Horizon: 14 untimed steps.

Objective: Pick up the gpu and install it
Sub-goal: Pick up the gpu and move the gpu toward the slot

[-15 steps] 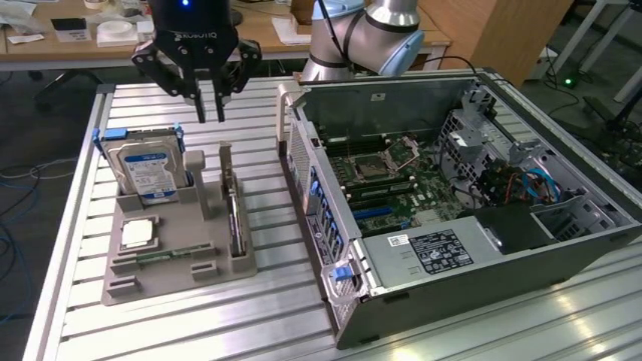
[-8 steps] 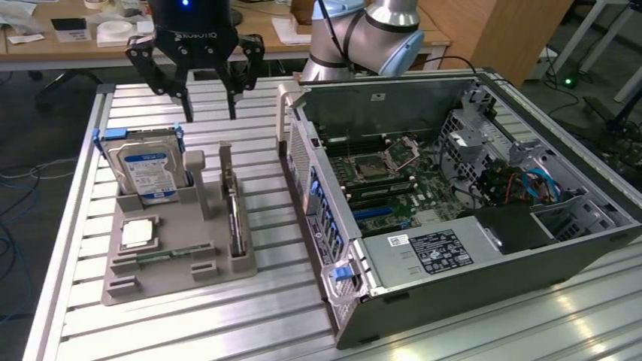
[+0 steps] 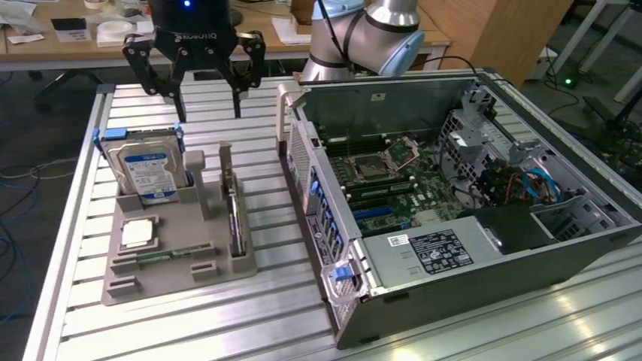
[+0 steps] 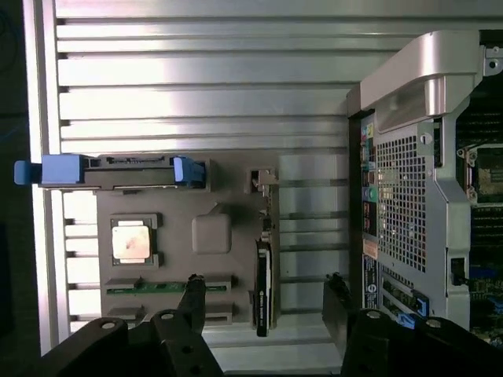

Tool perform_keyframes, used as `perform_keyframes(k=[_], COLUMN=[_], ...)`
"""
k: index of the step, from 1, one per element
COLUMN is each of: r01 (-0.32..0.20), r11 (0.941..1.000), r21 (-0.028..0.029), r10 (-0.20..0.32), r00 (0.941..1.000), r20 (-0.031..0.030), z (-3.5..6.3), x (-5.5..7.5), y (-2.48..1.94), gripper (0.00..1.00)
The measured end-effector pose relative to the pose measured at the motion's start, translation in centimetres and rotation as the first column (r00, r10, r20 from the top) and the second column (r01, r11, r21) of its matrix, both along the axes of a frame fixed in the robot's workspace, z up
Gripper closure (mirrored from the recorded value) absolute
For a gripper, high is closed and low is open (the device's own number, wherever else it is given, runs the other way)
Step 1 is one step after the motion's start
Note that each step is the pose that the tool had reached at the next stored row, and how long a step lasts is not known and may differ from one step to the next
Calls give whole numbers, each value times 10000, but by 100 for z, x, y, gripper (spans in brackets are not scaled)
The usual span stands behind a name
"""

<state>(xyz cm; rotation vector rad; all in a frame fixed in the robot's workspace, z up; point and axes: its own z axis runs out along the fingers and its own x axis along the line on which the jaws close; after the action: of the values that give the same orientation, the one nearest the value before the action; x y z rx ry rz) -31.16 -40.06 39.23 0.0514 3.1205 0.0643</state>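
Note:
The gpu [image 3: 234, 218] is a thin dark card with a metal end bracket. It stands on edge in a slot of the grey holder [image 3: 150, 282] on the slatted table. My gripper [image 3: 210, 113] hangs open above the table, over the holder, with nothing between its fingers. In the wrist view the gpu [image 4: 263, 290] lies straight below, between the two dark fingertips [image 4: 194, 289], and the gripper [image 4: 266, 292] is well clear above it. The open computer case [image 3: 452, 188] lies to the exterior view's right, its motherboard [image 3: 386, 177] exposed.
The holder also carries a silver hard drive [image 3: 146, 169] with blue clips, a square processor [image 3: 137, 233] and a green memory stick [image 3: 165, 256]. The case's handle and perforated rear wall [image 4: 401, 196] stand close beside the holder. A desk with clutter [image 3: 80, 30] lies behind the table.

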Motion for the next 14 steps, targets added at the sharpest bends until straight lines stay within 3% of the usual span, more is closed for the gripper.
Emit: perform_keyframes(k=[6, 8, 10, 14], r01=[-206, -208, -206, -205], r11=[9998, 9998, 9998, 9998], r21=[-23, -27, -25, -40], r10=[206, 208, 206, 204], r00=[9998, 9997, 9997, 9996], r20=[-72, -93, -113, -184], z=[-82, -104, -125, -175], x=[1, 1, 1, 3], y=[-9, -42, -106, -110], gripper=[29, 29, 28, 22])
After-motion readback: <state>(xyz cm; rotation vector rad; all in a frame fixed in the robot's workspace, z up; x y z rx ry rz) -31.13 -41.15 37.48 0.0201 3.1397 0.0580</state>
